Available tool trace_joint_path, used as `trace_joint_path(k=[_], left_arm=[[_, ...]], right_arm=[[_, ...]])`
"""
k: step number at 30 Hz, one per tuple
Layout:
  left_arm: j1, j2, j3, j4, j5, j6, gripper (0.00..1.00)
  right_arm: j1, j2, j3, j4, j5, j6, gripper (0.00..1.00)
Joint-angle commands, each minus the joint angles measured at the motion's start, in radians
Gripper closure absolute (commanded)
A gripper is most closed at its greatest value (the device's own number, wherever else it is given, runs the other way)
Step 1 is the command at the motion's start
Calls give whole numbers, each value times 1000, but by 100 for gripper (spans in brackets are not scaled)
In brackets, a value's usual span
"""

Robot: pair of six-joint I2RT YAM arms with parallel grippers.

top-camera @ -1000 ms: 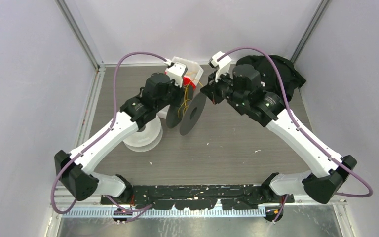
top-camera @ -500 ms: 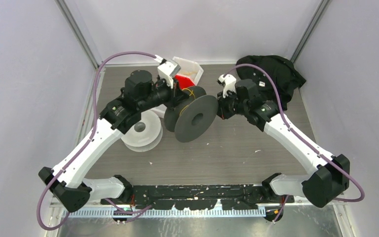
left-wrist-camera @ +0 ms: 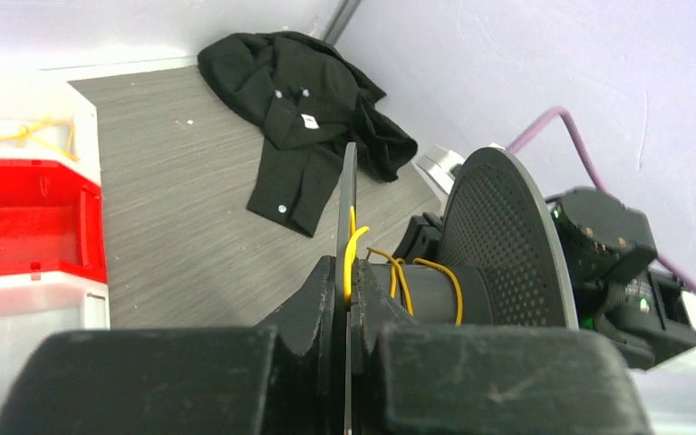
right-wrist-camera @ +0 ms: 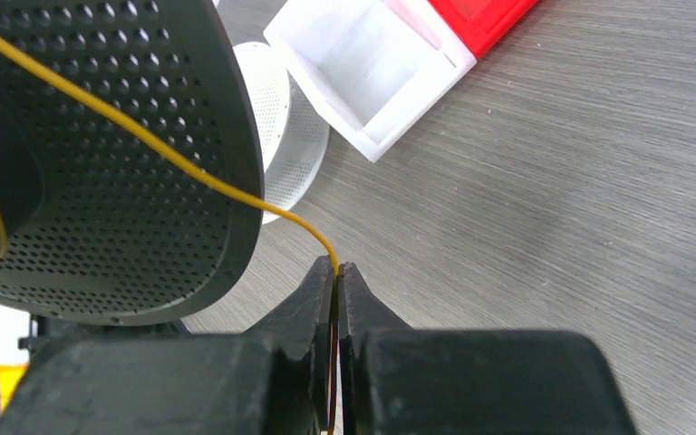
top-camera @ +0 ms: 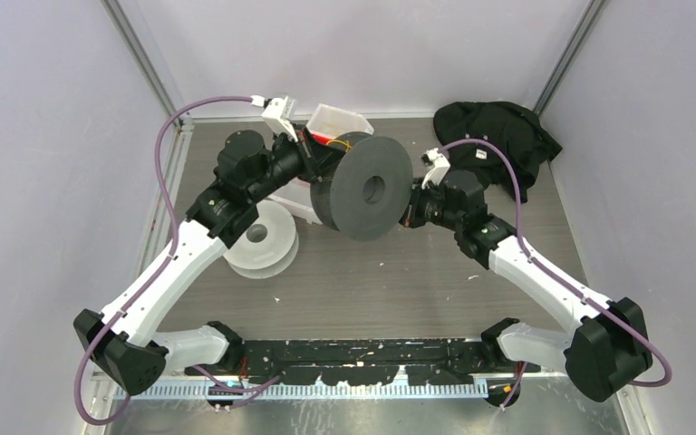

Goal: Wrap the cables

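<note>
Between my two grippers, over the table (top-camera: 417,272) middle: dark grey spool (top-camera: 362,186), on edge, one round flange with its centre hole turned up toward the top camera
Left gripper (left-wrist-camera: 344,276): fingers closed onto the thin rim of the spool's near flange; the flange edge runs straight up between the pads
Right gripper (right-wrist-camera: 336,272): fingertips pressed together, pinching the cable (right-wrist-camera: 145,136) at its end
Cable, free run: a thin yellow strand rising from my right fingertips, crossing the perforated flange face and going toward the hub
Cable, wound part: in the left wrist view, a few loose yellow turns (left-wrist-camera: 414,265) sit on the grey hub between the two flanges; one strand bends out beside the flange I clamp
Spool flanges: the far one is perforated with small holes; my right arm's wrist sits just behind it
White spool (top-camera: 258,237): flat on the table beside my left forearm, apart from the grey spool
Bin (top-camera: 340,118): white with a red compartment, at the far edge behind the grey spool; some yellow cord lies in a white section
Black garment (top-camera: 498,131): crumpled in the far right corner, well apart from both grippers
</note>
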Motion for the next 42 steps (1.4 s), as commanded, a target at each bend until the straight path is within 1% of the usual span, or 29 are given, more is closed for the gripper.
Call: trace_joint_path(k=[1,3,8,10,14,20,24,26,27,30,33,37,42], left_arm=[[1,-25,-50,256,-161,-176,100],[1,-27,-76,265,-203,-211,100],[1,-48,-121,240,-390,-303,100],[0,-55,-116,181,-468,-341,100],[0,-40,-64,14,-560,-379,100],[-11,-19,-11,-161,-677,-473,100],[-30,-1,35,-272,-767,-520,100],[-46,10,64,-353,-833,-549,100],[-57,19,91,-395,-882,-564,100],[-105,56,153,-477,-987,-560,100],[-124,85,178,-493,-1000,-522,100],[-134,96,169,-491,-998,-501,100],[-140,90,122,-404,-966,-439,99]], right_arm=[[24,-43,-33,237,0,118,92],[34,-44,-45,260,24,140,93],[65,-51,-75,312,94,202,93],[82,-62,-80,315,130,208,94],[118,-69,-77,298,168,200,99],[179,-53,-26,243,189,194,99],[234,-15,44,170,200,168,99],[261,14,82,146,188,166,100],[273,31,98,150,157,176,100],[297,83,158,150,124,201,99],[309,105,190,177,117,233,99],[314,110,229,193,143,264,96],[315,102,232,251,164,302,88]])
